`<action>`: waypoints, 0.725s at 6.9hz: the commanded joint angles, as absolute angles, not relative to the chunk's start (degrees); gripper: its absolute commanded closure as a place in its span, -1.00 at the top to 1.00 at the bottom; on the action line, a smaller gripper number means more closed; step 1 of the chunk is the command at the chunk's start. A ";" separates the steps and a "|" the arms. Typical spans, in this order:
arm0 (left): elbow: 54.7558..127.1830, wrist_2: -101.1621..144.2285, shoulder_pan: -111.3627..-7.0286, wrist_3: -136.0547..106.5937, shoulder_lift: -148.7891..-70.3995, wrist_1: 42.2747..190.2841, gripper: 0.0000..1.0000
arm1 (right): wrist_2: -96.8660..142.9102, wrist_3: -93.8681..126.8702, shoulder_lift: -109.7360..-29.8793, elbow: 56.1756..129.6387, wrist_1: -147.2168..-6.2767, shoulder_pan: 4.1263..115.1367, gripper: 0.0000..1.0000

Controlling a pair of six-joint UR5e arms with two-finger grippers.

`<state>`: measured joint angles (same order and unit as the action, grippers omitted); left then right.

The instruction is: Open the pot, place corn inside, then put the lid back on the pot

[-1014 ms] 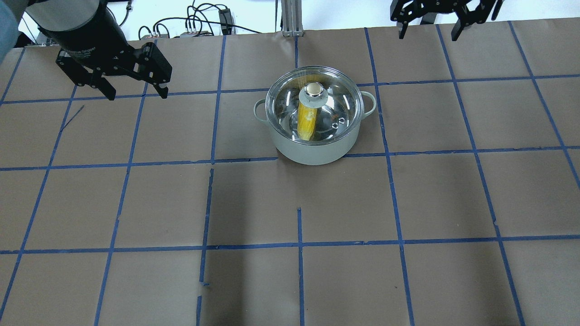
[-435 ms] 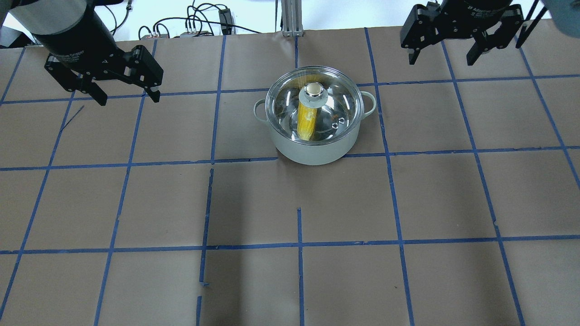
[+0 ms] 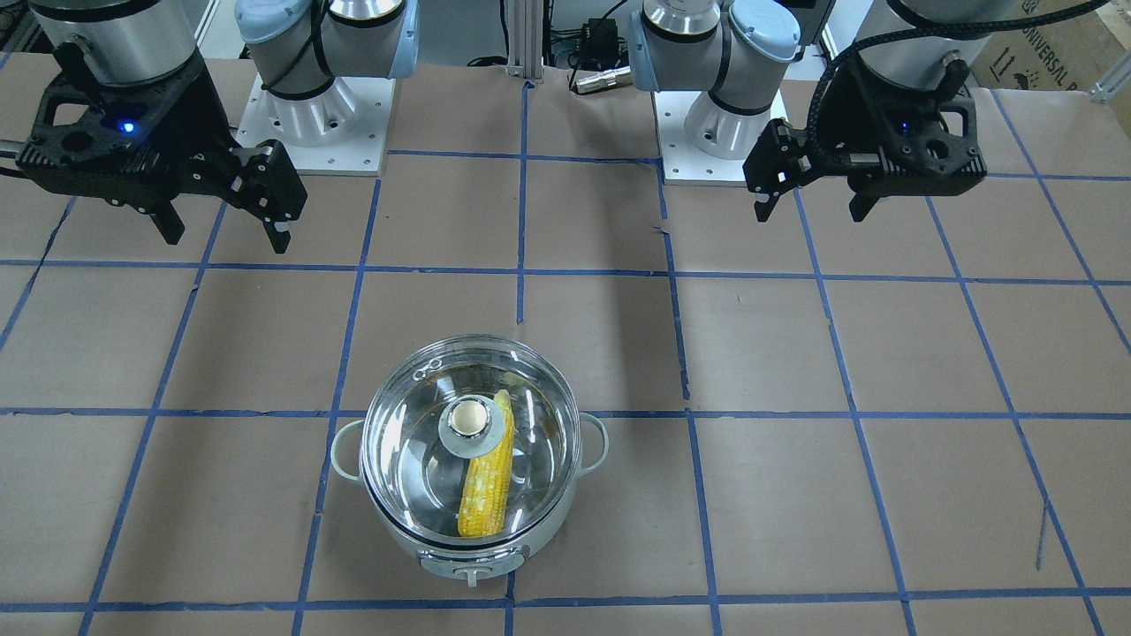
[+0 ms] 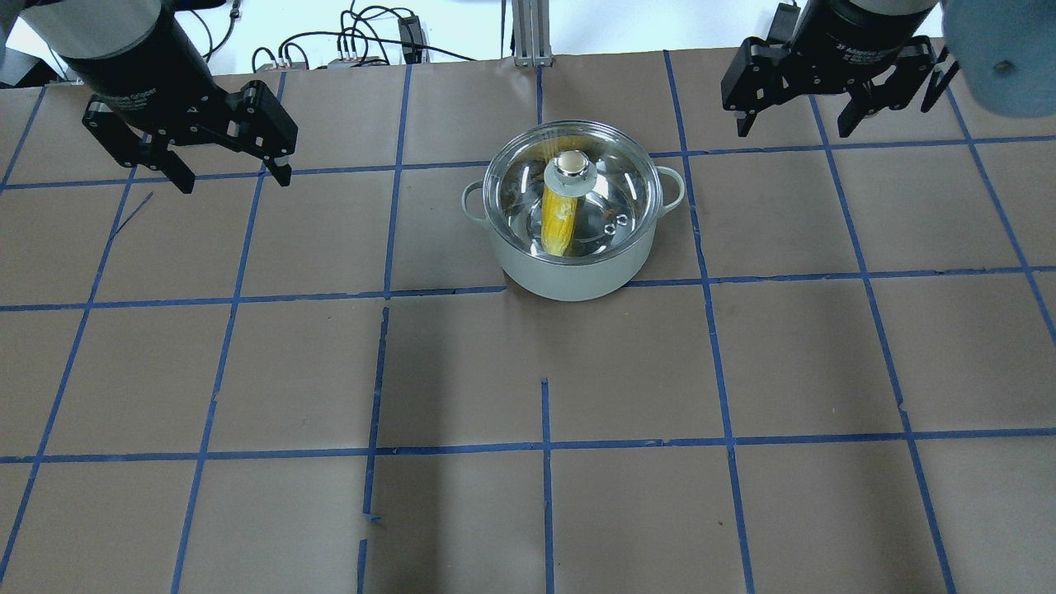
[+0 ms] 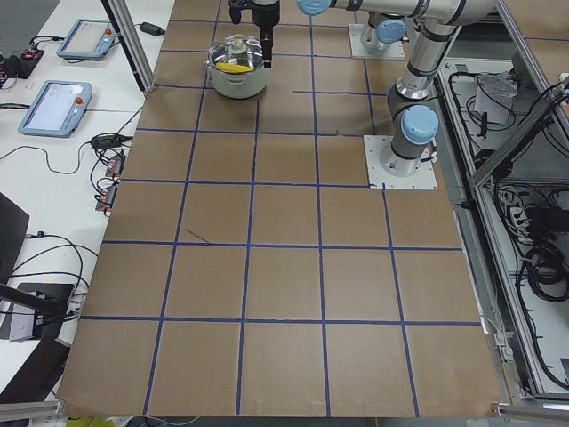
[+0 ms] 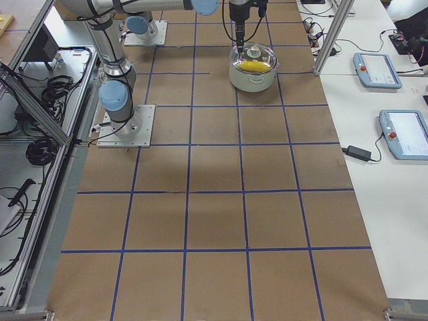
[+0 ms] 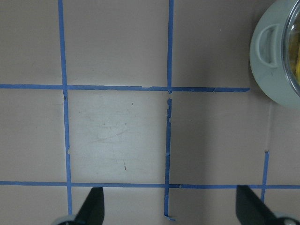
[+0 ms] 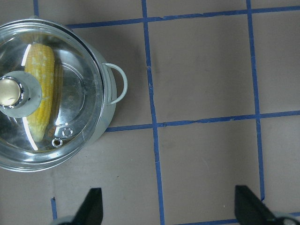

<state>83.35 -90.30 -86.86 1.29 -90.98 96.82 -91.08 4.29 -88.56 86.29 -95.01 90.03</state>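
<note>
The pale green pot [image 4: 573,268] stands on the table, back of centre. The clear glass lid [image 4: 615,177] sits on it, knob up. The yellow corn [image 4: 558,224] lies inside, seen through the glass. The front-facing view shows the pot [image 3: 468,558], lid [image 3: 411,464] and corn [image 3: 486,499] too. My left gripper [image 4: 233,177] hangs open and empty well left of the pot. My right gripper [image 4: 792,125] hangs open and empty to the pot's right and behind it. The right wrist view shows the lid [image 8: 75,101] and corn [image 8: 41,101] at its left. The left wrist view catches only the pot's handle side [image 7: 269,61].
Brown paper with a blue tape grid [image 4: 544,445] covers the table. Cables and a metal post [image 4: 528,33] lie beyond the far edge. The two arm bases [image 3: 318,132] stand on the robot's side. Tablets [image 6: 378,67] lie on a side bench.
My right gripper has moved from the far table edge further into view, still open. My left gripper has shifted slightly left. Pot, lid and corn have not moved.
</note>
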 commanded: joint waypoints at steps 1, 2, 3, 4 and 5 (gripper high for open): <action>83.23 -90.44 -86.84 1.23 -90.97 96.77 1.00 | -91.23 4.39 -88.51 86.92 -95.80 90.00 0.98; 83.32 -90.44 -86.84 1.23 -90.79 96.77 1.00 | -91.58 4.31 -88.16 86.84 -95.97 90.09 0.98; 84.19 -90.27 -86.84 1.32 -90.09 96.77 1.00 | -91.58 4.39 -88.07 86.75 -95.98 90.09 0.98; 83.94 -90.35 -86.84 1.23 -90.26 96.77 1.00 | -91.67 4.39 -88.15 86.84 -95.89 90.09 0.98; 83.24 -90.44 -86.84 1.23 -90.70 96.68 1.00 | -91.76 4.48 -88.15 86.84 -95.89 90.09 0.98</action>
